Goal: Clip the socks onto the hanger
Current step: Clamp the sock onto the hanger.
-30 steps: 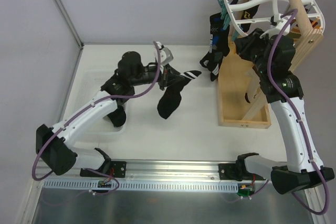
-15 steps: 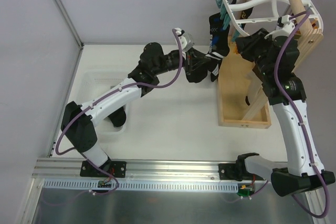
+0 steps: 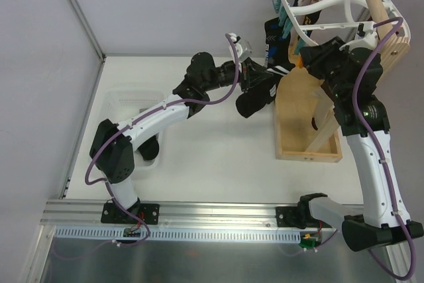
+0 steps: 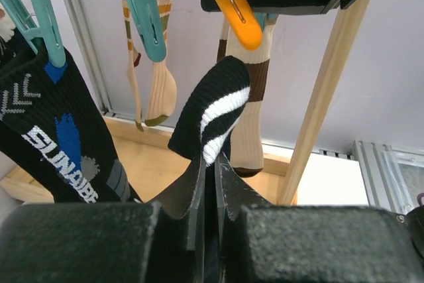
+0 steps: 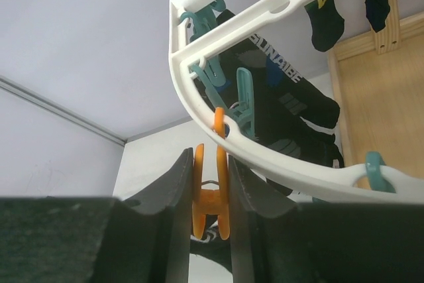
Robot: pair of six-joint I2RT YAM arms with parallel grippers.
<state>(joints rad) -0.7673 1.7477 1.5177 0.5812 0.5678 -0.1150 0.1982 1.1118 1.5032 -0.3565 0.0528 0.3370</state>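
Observation:
My left gripper (image 3: 257,79) is shut on a black sock with white stripes (image 3: 256,101), held up beside the white hanger (image 3: 311,6). In the left wrist view its jaws (image 4: 213,164) pinch the sock (image 4: 213,107), whose cuff rises just below an orange peg (image 4: 242,23). My right gripper (image 3: 305,56) squeezes that peg at the hanger's near rim. In the right wrist view its fingers (image 5: 211,164) press both handles of the orange peg (image 5: 211,198) under the white frame (image 5: 278,164). Other socks hang from teal pegs (image 4: 148,16), one black with white lettering (image 4: 53,138).
The hanger hangs on a wooden pole stand (image 3: 377,6) with a boxed wooden base (image 3: 309,154) at the right. A translucent mesh basket (image 3: 126,101) at the left holds a dark sock (image 3: 149,148). A beige and brown striped sock (image 4: 255,97) hangs behind the peg.
My left arm has carried the striped sock from the table's middle to the right and up to the hanger. My right gripper has shifted slightly at the hanger's rim.

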